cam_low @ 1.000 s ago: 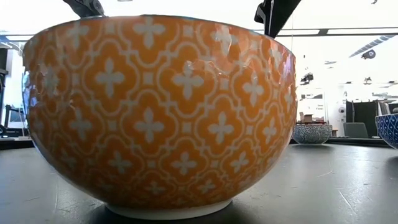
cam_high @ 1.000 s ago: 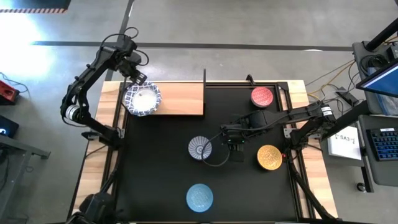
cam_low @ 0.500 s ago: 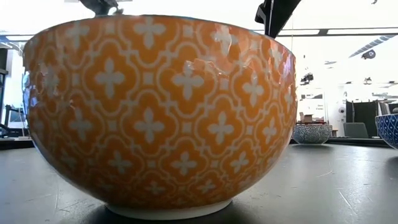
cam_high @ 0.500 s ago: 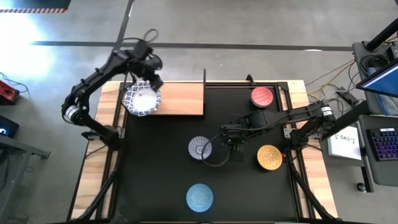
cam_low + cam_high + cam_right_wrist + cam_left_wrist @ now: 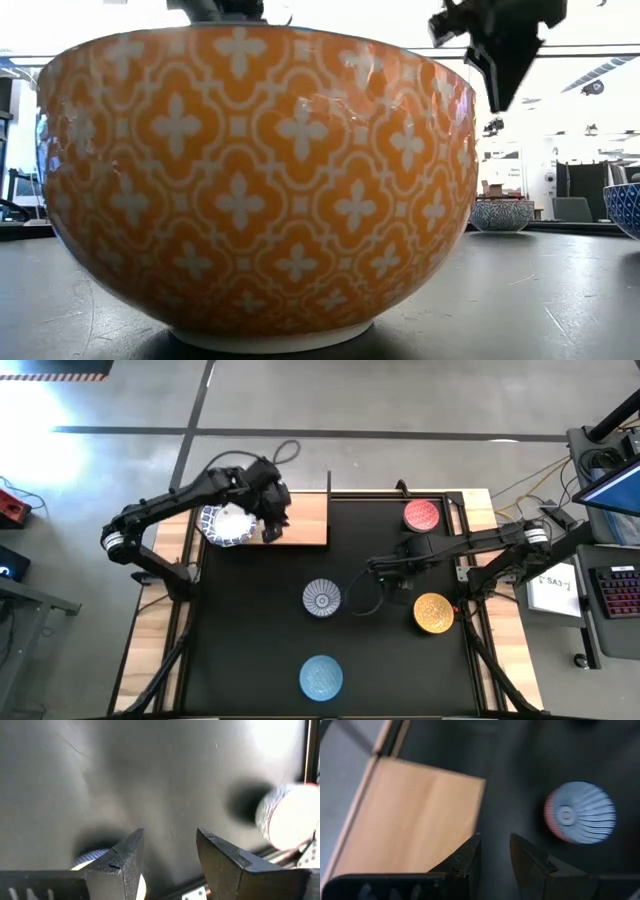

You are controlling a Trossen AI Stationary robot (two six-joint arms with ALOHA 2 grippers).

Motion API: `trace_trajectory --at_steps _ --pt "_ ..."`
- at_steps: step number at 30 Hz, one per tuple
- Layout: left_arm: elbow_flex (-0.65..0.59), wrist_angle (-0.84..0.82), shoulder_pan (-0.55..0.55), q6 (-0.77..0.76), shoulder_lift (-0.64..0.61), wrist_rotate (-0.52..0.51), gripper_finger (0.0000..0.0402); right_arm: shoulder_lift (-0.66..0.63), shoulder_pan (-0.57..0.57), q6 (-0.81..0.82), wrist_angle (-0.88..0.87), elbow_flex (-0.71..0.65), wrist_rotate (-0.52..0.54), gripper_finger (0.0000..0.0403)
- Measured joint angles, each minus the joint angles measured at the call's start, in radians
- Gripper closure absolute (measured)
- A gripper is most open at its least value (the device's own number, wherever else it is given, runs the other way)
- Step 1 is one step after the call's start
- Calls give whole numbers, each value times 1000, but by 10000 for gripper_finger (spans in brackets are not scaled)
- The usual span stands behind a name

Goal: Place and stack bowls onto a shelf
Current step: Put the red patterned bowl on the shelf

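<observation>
A white bowl with a blue patterned rim (image 5: pixel 228 523) sits on the left end of the light-wood shelf (image 5: pixel 305 520). My left gripper (image 5: pixel 274 532) hangs above the shelf just right of that bowl, open by a narrow gap (image 5: pixel 495 851) with nothing in it. A blue-grey radial bowl (image 5: pixel 321 598), a light-blue bowl (image 5: pixel 321 677), a yellow bowl (image 5: pixel 433 613) and a red bowl (image 5: pixel 422 515) stand on the black mat. My right gripper (image 5: pixel 398 582) hovers open (image 5: pixel 170 845) over the mat between the radial and yellow bowls, touching nothing.
The shelf's thin black post (image 5: pixel 329 482) stands at its far right corner. In the low view the light-blue bowl (image 5: pixel 260 180) fills most of the picture. The black mat (image 5: pixel 250 640) lies bare at the near left. A desk with a keyboard (image 5: pixel 612 595) stands off the table's right.
My left gripper has swung from the far rim of the white bowl toward the table's right, along the shelf, rolling as it went; the bowl has stayed in place. My right gripper has shifted toward the table's right edge and sunk a little.
</observation>
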Motion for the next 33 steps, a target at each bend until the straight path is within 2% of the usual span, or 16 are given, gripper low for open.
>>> trace_trajectory --at_steps 3,8,13,17,21,26,33 --pt "0 25 -96 -13 -9 0 317 -81 -48 21 30 -98 4 234" --pt "0 69 -255 -13 -16 -11 317 -223 -144 33 200 -251 4 234" --pt "0 71 -365 -62 -16 -117 317 -298 -249 51 310 -376 43 234" --pt "-3 90 -442 -115 -16 -150 317 -298 -336 93 316 -434 108 234" --pt "-7 107 -508 -130 -15 -161 317 -274 -431 111 322 -461 112 234" --pt "-14 107 -557 -177 -13 -262 317 -251 -530 47 416 -477 134 234" --pt "-69 117 -598 -224 -13 -271 317 -208 -658 -22 568 -511 126 234"
